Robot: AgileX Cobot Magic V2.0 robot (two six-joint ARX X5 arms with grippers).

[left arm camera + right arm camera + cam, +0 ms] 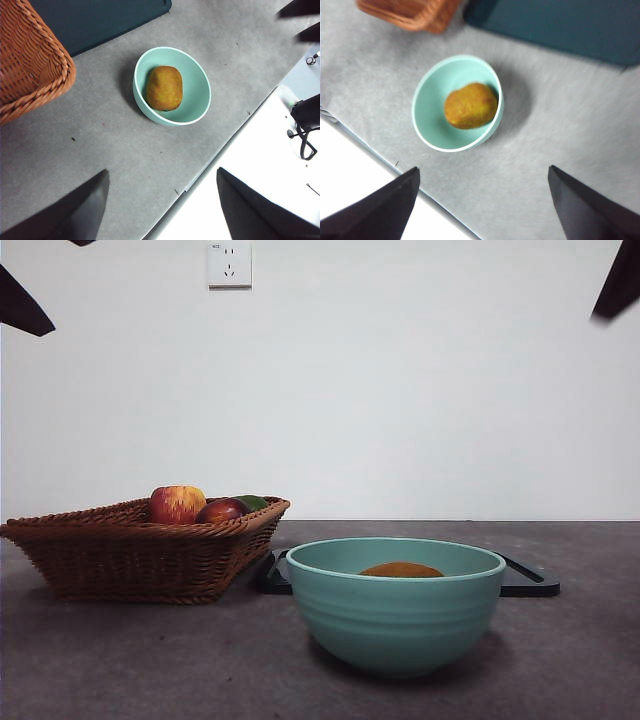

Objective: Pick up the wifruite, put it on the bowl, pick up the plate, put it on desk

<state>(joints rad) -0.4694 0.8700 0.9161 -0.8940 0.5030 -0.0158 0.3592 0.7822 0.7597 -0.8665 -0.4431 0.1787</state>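
Observation:
The orange-brown wifruite (pixel 164 88) lies inside the teal-green bowl (pixel 196 107), also seen as wifruite (pixel 470 105) in bowl (pixel 427 107). From the front only the wifruite's top (pixel 401 570) shows above the bowl (pixel 395 620), which stands on the grey desk (pixel 150 665). A dark flat rectangular tray (pixel 525 582), the only plate-like thing, lies on the desk just behind the bowl. My left gripper (pixel 162 210) and right gripper (pixel 482 205) both hang high above the bowl, open and holding nothing.
A wicker basket (pixel 120 555) with a streaked apple (pixel 177 504) and a dark red fruit (pixel 221 510) stands left of the bowl, touching the tray's corner. The desk's front edge (pixel 200 172) runs close to the bowl. Black arm tips (pixel 20 305) show at the top corners.

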